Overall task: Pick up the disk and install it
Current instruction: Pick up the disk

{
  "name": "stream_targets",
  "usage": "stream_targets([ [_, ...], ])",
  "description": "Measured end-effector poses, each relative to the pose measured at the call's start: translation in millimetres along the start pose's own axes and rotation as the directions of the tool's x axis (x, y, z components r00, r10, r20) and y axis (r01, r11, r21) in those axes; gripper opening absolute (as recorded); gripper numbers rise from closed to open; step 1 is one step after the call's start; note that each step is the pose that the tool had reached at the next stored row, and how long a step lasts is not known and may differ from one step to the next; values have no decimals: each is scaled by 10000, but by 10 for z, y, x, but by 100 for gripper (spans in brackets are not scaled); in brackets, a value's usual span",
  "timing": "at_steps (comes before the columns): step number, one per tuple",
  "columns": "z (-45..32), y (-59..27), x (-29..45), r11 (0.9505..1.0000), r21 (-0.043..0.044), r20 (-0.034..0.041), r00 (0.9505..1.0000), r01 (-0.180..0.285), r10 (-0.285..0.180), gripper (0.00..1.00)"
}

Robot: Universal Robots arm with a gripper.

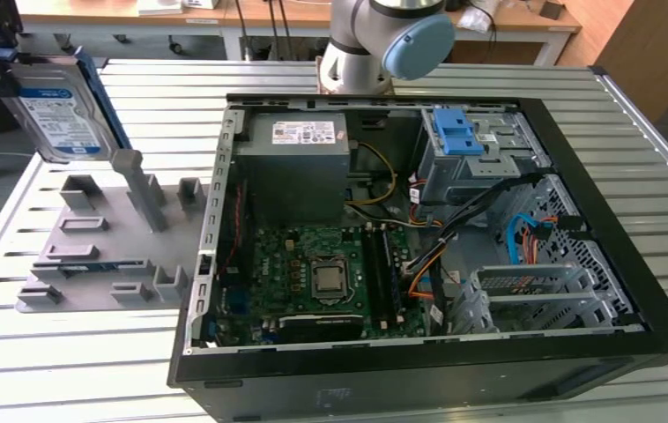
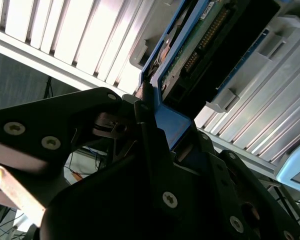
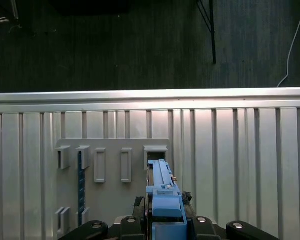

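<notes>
hand (image 3: pixel 165 226) cut off at picture edge, disk (image 3: pixel 160 175) partly hidden

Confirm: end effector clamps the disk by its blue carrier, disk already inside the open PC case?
Wrong on location. The end effector does clamp the disk by its blue carrier, but the exterior view shows the disk outside the open PC case, over the grey fixture plate at that view's left.

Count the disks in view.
1: the disk, held up in the gripper over the grey fixture plate at the exterior view's left. The case's drive cage might hide another.
</notes>
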State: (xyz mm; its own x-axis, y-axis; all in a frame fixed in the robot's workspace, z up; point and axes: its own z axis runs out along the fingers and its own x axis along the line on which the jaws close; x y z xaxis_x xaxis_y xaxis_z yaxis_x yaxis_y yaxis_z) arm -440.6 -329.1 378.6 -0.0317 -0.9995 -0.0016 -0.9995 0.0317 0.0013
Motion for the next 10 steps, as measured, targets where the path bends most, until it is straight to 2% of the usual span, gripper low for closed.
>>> stream_targets([
  [4, -26, 2, 1, 10000, 14, 1, 10000, 24, -24, 37],
  [10, -34, 14, 0, 9999, 81, 4, 10000, 73, -73, 37],
])
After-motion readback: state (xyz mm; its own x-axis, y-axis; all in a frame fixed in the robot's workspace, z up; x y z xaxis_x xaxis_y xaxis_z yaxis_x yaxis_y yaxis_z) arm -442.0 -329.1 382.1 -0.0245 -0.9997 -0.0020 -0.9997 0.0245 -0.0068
